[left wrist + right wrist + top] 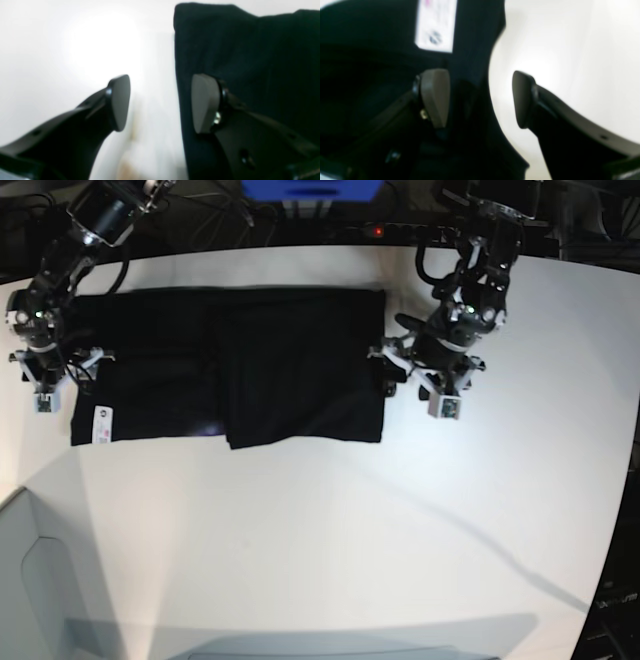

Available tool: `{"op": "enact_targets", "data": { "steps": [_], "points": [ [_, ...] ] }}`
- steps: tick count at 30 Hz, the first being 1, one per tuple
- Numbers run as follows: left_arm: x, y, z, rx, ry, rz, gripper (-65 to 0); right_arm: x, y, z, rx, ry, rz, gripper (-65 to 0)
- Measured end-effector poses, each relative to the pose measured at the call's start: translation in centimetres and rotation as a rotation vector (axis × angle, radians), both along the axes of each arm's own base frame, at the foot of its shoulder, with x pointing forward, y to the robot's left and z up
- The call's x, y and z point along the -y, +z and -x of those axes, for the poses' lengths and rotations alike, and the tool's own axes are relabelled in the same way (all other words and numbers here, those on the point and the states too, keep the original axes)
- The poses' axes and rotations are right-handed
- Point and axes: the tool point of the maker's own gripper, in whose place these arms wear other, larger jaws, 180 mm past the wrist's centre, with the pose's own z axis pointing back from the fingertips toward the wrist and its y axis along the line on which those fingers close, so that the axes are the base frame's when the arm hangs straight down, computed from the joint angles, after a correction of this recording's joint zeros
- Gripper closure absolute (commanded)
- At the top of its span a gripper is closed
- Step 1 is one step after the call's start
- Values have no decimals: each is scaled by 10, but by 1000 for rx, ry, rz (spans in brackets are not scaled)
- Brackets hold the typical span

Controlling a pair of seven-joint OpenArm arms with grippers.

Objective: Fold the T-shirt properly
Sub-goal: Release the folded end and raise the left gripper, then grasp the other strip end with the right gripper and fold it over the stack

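The black T-shirt (230, 365) lies flat on the white table (400, 530) as a wide folded rectangle, with a white label (100, 423) at its near left corner. No print shows. My left gripper (385, 372) is open at the shirt's right edge. In the left wrist view (161, 102) one finger is over the shirt (250, 62) and the other over bare table. My right gripper (80, 370) is open at the shirt's left edge. In the right wrist view (480, 98) it straddles the shirt's (370, 75) edge, near the label (436, 25).
Cables and dark equipment (300, 210) run along the table's far edge. A blue box (310, 188) stands at the back. A grey surface (40, 580) borders the table's near left corner.
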Motion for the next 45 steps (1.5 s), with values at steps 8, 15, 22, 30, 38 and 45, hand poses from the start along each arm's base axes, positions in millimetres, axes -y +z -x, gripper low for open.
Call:
{"op": "enact_targets", "data": {
  "steps": [8, 15, 22, 30, 38, 45],
  "points": [
    [1, 0, 1, -4, 1, 8, -375, -6, -24, 5, -36, -12, -81, -400],
    [0, 0, 0, -3, 1, 5, -375, -13, -31, 1, -6, -16, -135, -222],
    [0, -1, 1, -3, 0, 4, -375, -18, -39, -4, 20, -22, -185, 0],
    [1, -1, 1, -4, 1, 5, -375, -12, -23, 9, -54, -2, -68, 0],
    [-3, -25, 9, -68, 17, 3, -375, -32, 33, -7, 98, 14, 9, 0],
    [7, -22, 4, -62, 16, 22, -375, -60, 59, -8, 167, 6, 11, 0]
  ]
}}
